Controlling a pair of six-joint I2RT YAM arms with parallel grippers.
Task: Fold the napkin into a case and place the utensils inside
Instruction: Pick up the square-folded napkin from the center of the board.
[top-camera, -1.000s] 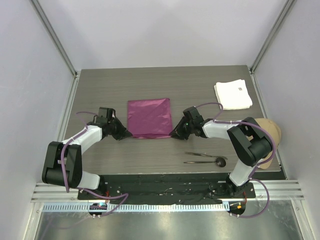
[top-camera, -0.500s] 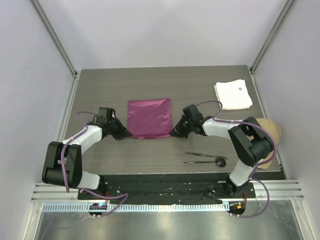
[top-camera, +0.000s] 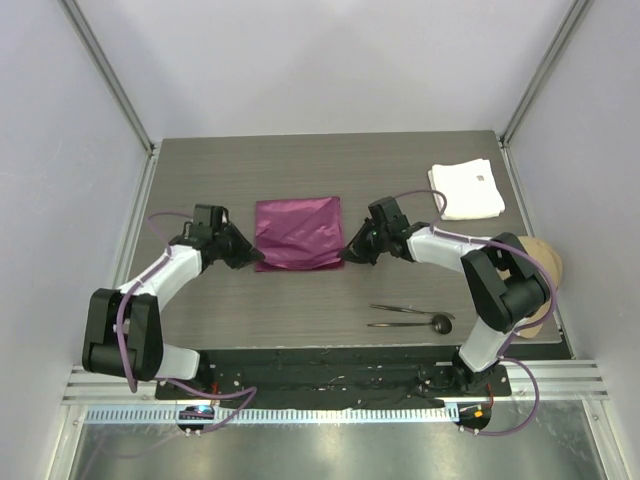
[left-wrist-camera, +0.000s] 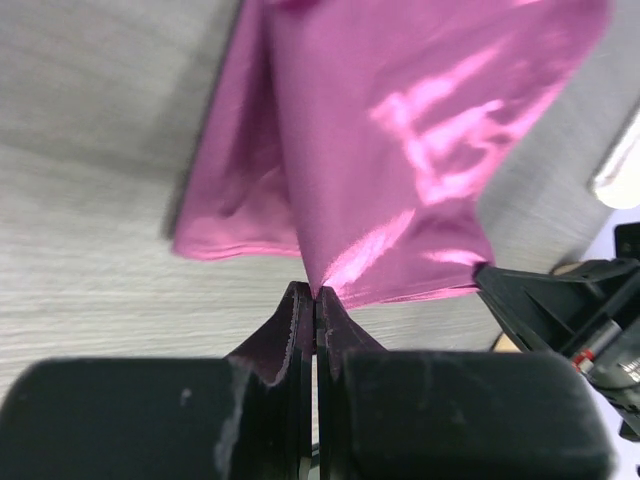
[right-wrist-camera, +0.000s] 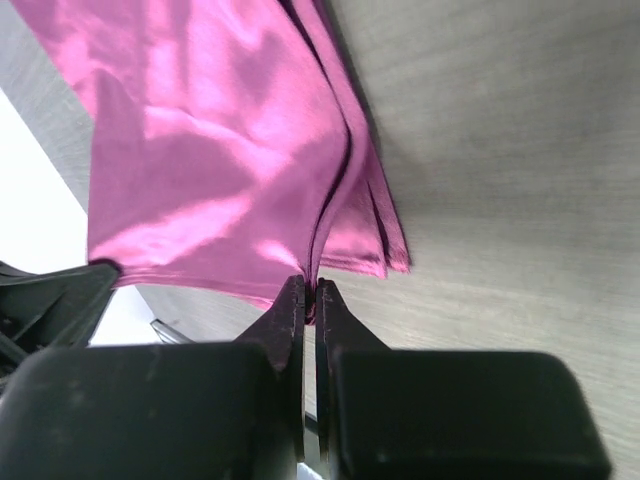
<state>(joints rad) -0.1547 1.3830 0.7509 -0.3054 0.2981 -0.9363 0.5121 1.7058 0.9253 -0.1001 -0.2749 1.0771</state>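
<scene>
While both arms reach inward over the grey wood-grain table, each one pinches a near corner of the magenta napkin, which lies a little left of the table's middle, well back from the near edge. The left gripper has its jaws pressed together on the napkin's near-left corner, with only a thin sliver of cloth caught between the tips, and the fabric fans out from that pinch in glossy folds. The right gripper is likewise clamped on the near-right corner. There the right wrist view shows several layers of cloth stacked along the edge, so the napkin is already doubled over. From above it reads as a roughly square patch with creases across it, its near edge running between the two grips. The utensils lie side by side toward the table's near-right corner, parallel to the near edge and well apart from the napkin. The spoon, the one nearer the edge, points its round black head to the right. A folded white cloth sits in the far-right corner.
</scene>
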